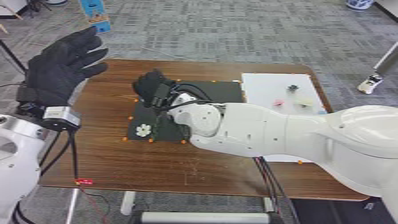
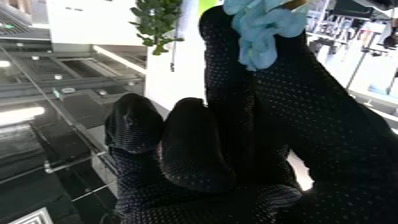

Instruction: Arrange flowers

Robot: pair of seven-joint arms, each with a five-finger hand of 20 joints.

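My left hand (image 1: 62,67) is held up at the left of the head view, open, over the table's left edge. My right hand (image 1: 153,89) is at the upper left of the black mat (image 1: 213,89). In the right wrist view, my right hand (image 2: 302,105) pinches a pale blue flower (image 2: 259,32) between its thumb and fingers; green leaves (image 2: 158,22) are a little apart from it. A white flower (image 1: 143,130) lies at the mat's lower left, near dark green leaves (image 1: 166,129) partly hidden by the right arm.
A white board (image 1: 259,87) lies on the table's right side with a dark green piece (image 1: 292,88), a pink flower (image 1: 278,102) and a pale yellow flower (image 1: 306,102). The right arm spans the board and mat. Small orange marks line the mat.
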